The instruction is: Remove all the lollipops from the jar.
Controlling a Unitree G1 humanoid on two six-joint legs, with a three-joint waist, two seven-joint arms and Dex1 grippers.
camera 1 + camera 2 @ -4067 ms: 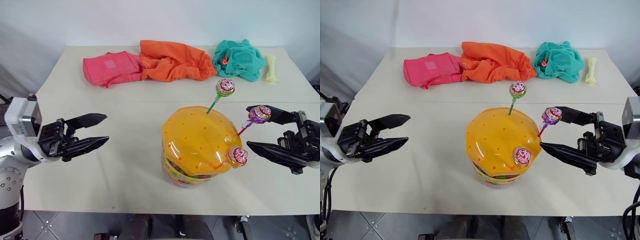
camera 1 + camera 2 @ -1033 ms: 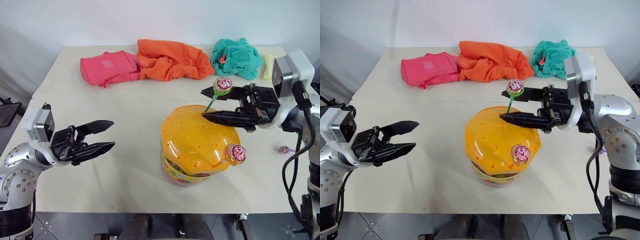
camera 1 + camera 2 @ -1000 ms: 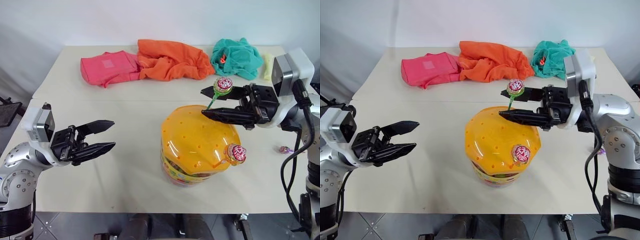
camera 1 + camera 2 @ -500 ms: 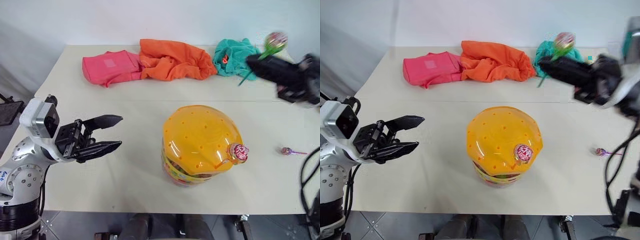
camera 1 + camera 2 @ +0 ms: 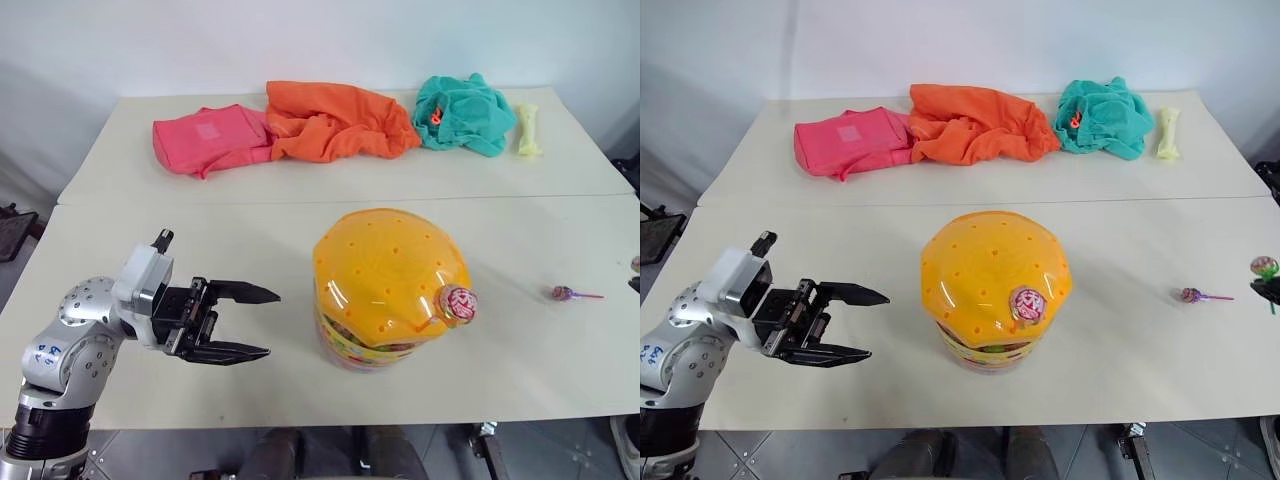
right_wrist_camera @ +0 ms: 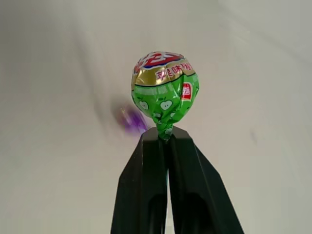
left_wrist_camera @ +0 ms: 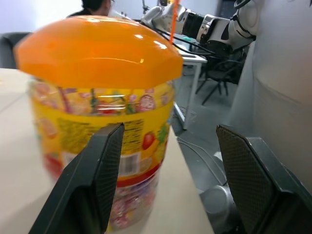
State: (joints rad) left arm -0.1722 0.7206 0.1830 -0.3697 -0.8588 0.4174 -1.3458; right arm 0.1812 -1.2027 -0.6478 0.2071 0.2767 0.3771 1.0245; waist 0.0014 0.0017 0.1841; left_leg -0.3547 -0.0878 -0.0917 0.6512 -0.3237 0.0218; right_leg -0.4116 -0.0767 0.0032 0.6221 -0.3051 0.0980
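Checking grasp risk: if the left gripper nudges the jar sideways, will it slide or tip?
The jar looks tall with a broad domed lid, so a high push may tip it. Sweets visible through its clear wall suggest weight, favouring sliding. The left gripper is level with its lower half.

Three lollipops [image 5: 1028, 304], one jar [image 5: 995, 288], perhaps four cloths [image 5: 980, 122].

A pink cloth [image 5: 205, 140], an orange cloth [image 5: 330, 120] and a teal cloth [image 5: 460, 100] lie crumpled in a row along the table's [image 5: 150, 245] far edge. A pale yellow item [image 5: 527, 130] lies just beside the teal cloth.
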